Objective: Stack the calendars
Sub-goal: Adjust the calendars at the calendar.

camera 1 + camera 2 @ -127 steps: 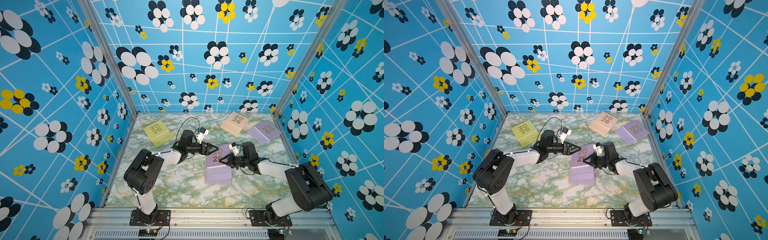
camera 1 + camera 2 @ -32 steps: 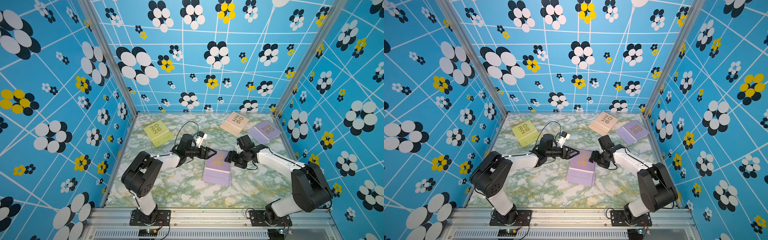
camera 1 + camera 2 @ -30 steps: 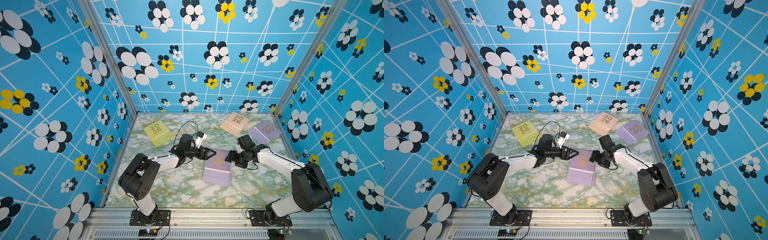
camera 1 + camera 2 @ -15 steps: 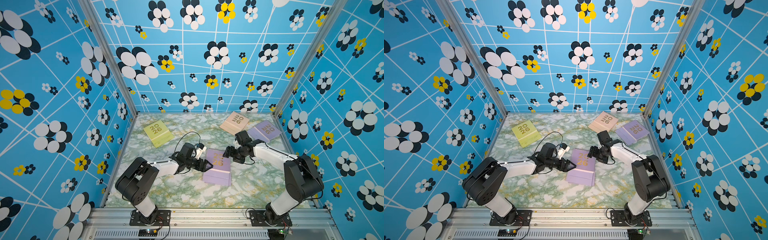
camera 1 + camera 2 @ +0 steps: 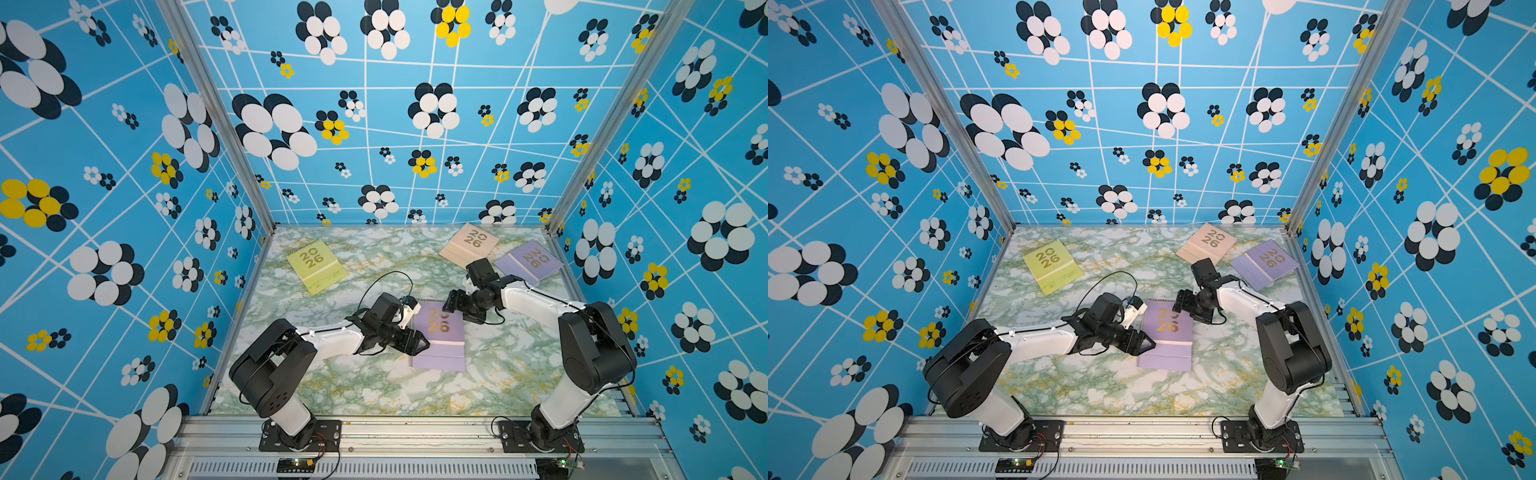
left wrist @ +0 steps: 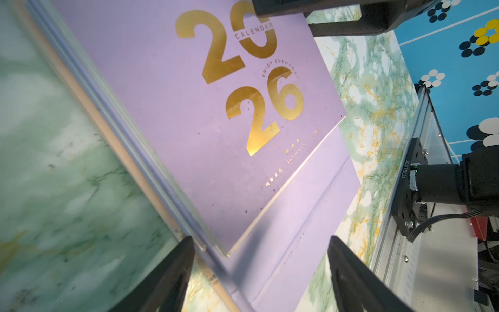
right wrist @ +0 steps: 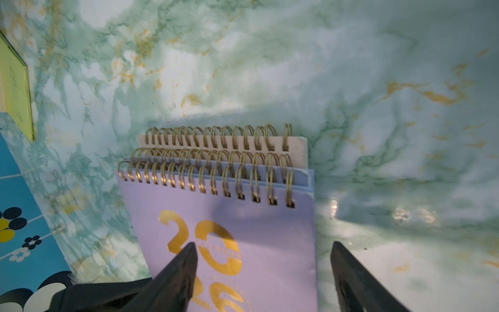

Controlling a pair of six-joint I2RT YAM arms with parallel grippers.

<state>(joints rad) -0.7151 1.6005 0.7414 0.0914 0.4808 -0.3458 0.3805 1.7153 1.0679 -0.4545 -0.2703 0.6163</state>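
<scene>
A stack of calendars (image 5: 439, 337) (image 5: 1168, 337) lies mid-table with a lilac "2026" cover on top. In the right wrist view its three spiral edges (image 7: 216, 162) show lilac over lilac over peach. Apart from it lie a yellow-green calendar (image 5: 316, 265), a peach one (image 5: 469, 244) and a lilac one (image 5: 528, 262) in both top views. My left gripper (image 5: 419, 345) (image 6: 261, 240) is open astride the stack's near-left corner. My right gripper (image 5: 451, 301) (image 7: 263, 244) is open over the stack's spiral end, holding nothing.
The green marble table (image 5: 374, 386) is boxed in by blue flowered walls on three sides. An aluminium rail (image 5: 415, 432) with both arm bases runs along the front. The peach and lilac calendars sit close to the right wall's post (image 5: 555, 224).
The lilac calendar, between both grippers four seconds ago, now lies flat on the stack. In the last second my left gripper slid to its near-left corner and my right to its spiral end.
</scene>
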